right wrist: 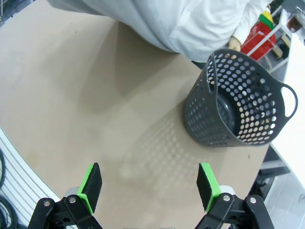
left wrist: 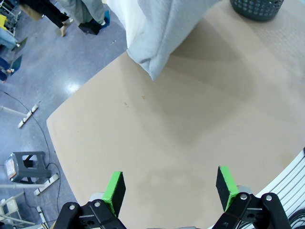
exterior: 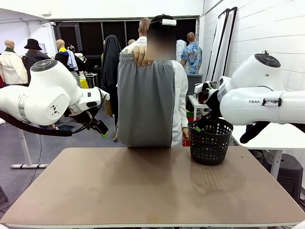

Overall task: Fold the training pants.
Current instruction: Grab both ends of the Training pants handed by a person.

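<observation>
Grippers, two, both spread wide and empty.

Front view: left gripper (exterior: 98, 127) sits above the left side of one brown table (exterior: 152, 191). The right gripper (exterior: 202, 125) is beside the rim of one black basket (exterior: 209, 145). One pair of grey training pants (exterior: 145, 105) hangs between the grippers, held up by one hand (exterior: 141, 55).

Left wrist view: two green pads (left wrist: 114, 191) apart. Pants (left wrist: 157, 33) ahead, basket (left wrist: 257, 8) farther off.

Right wrist view: basket (right wrist: 238, 102) ahead to the right, pants (right wrist: 119, 16) beyond.

Letters "FRAN" show on the right arm (exterior: 267, 106).
</observation>
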